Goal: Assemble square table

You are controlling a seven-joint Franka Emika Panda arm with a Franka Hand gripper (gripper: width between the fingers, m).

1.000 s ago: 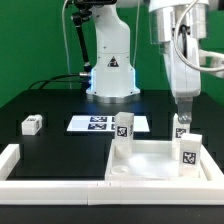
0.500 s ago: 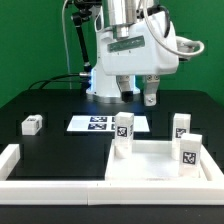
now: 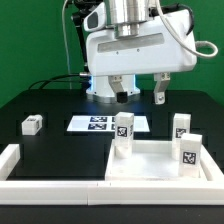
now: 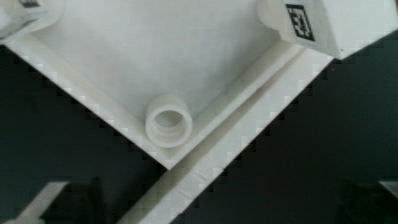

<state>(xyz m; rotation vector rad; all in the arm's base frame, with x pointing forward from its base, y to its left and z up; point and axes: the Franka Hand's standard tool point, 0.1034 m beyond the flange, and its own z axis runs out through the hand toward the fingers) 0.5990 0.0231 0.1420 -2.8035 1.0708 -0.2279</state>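
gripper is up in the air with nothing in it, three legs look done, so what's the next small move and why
Probably swing toward the loose leg lying alone on the black table at the exterior view's left and descend over it. The gripper hangs open and empty above the square table, three legs already stand at its corners, and the wrist view shows one corner socket unfilled.

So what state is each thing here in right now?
gripper: open, empty, raised above the table.
square table slab: lying flat with its sockets up.
three legs: standing upright on the slab's corners.
fourth leg: loose on the black table, apart from the slab.
marker board: lying flat.
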